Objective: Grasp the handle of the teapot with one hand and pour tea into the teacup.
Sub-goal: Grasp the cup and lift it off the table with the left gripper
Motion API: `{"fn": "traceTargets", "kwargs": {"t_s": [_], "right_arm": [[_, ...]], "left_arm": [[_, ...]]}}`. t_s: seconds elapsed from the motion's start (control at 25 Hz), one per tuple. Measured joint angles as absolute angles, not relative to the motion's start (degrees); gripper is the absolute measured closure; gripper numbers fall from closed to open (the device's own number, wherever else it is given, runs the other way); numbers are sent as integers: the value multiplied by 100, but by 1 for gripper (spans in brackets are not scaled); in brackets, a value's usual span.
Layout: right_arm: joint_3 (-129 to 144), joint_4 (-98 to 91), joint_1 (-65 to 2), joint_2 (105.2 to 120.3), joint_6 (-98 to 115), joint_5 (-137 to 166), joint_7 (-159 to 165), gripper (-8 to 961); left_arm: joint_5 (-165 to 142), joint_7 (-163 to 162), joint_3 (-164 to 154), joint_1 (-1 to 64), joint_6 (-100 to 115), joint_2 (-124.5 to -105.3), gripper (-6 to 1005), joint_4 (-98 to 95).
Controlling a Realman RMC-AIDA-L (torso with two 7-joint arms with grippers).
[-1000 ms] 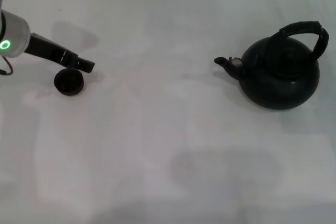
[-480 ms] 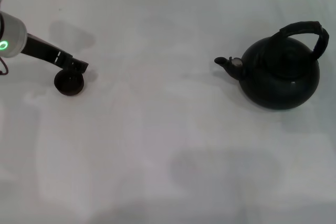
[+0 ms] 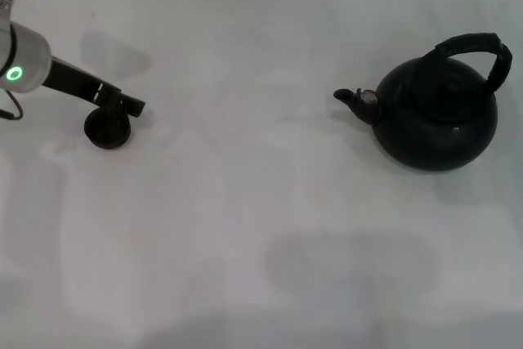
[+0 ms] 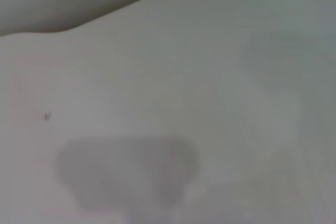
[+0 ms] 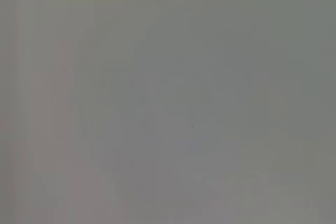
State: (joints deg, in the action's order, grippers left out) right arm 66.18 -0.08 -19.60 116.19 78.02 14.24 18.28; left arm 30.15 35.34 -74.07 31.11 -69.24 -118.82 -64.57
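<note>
The black teapot [image 3: 437,118] stands upright at the right of the white table, its short spout [image 3: 350,97] pointing left. Its thick arched handle [image 3: 478,45] stands over the lid, with nothing holding it. The tiny dark teacup [image 3: 106,129] sits far to the left, well apart from the pot. My left gripper [image 3: 129,105] reaches in from the left edge and lies just over the cup's far rim; whether it touches the cup is unclear. My right gripper is out of view. Neither wrist view shows the pot or the cup.
The white table [image 3: 261,202] stretches bare between cup and pot. The left arm's white wrist with a green light [image 3: 13,73] is at the left edge. The left wrist view shows only tabletop, a faint shadow [image 4: 126,169] and a grey edge at the top left.
The left gripper drew back slightly to the left, then came forward to the right again beside the cup. The cup and the teapot have not moved.
</note>
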Motion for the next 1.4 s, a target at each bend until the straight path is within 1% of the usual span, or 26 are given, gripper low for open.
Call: {"fn": "traceTargets", "kwargs": {"t_s": [1.16,1.4], "right_arm": [[6618,-4,-1942,11601,7790,1424,1781,83],[6618,16,-1922,11601,7784,1424,1794,83]], "left_arm": [[2925,3347,-7604,3139,-7366,-11863,121,-6342],[2884,3322,-7597,3148,-7373,-11859,188,-6341]]}}
